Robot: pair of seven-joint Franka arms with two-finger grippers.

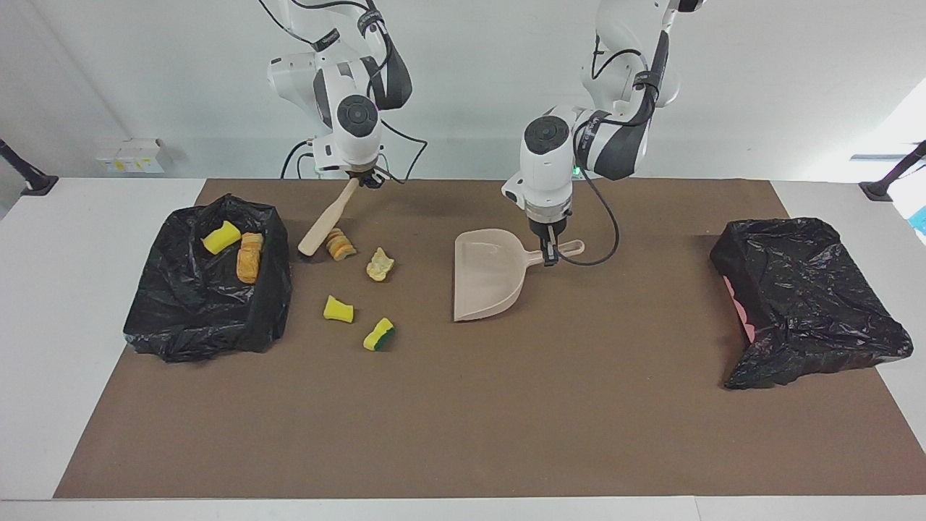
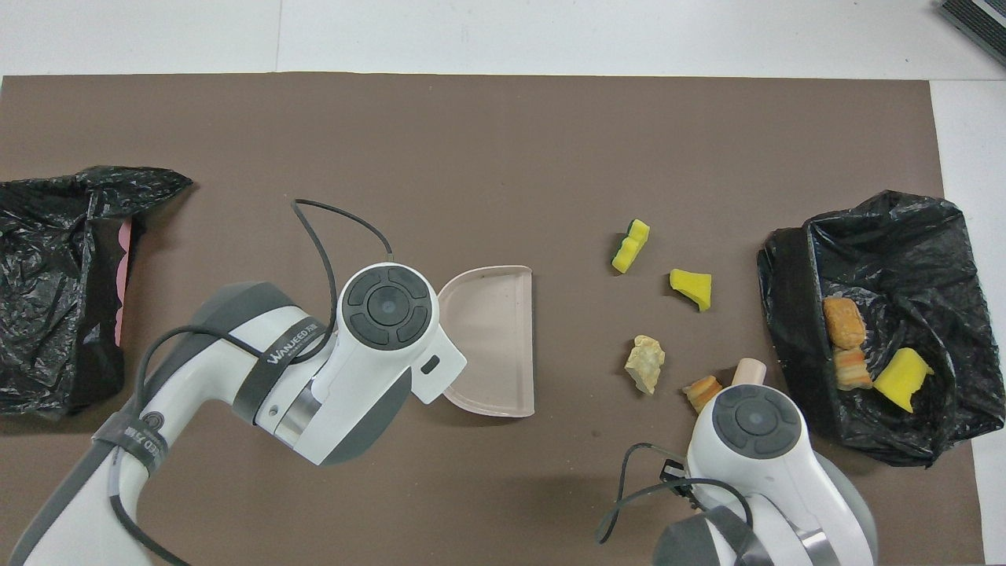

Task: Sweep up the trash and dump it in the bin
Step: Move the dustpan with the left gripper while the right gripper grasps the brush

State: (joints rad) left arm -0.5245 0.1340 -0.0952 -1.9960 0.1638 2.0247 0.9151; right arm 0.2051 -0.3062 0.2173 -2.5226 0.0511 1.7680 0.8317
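My right gripper (image 1: 362,181) is shut on the top of the beige brush (image 1: 327,221), which slants down to the mat beside a tan-orange lump (image 1: 340,244). A pale crusty lump (image 1: 380,264), a yellow sponge piece (image 1: 338,310) and a yellow-green sponge piece (image 1: 379,334) also lie on the mat between brush and dustpan. My left gripper (image 1: 550,253) is shut on the handle of the beige dustpan (image 1: 486,278), which rests on the mat with its mouth toward the scraps. In the overhead view the arms hide both grippers; the dustpan (image 2: 495,338) and the brush tip (image 2: 749,368) show.
A black bag-lined bin (image 1: 181,318) at the right arm's end holds a yellow sponge piece (image 2: 902,380) and two orange lumps (image 2: 843,322). A second black bag-lined bin (image 1: 803,304) stands at the left arm's end. A brown mat (image 1: 463,420) covers the table.
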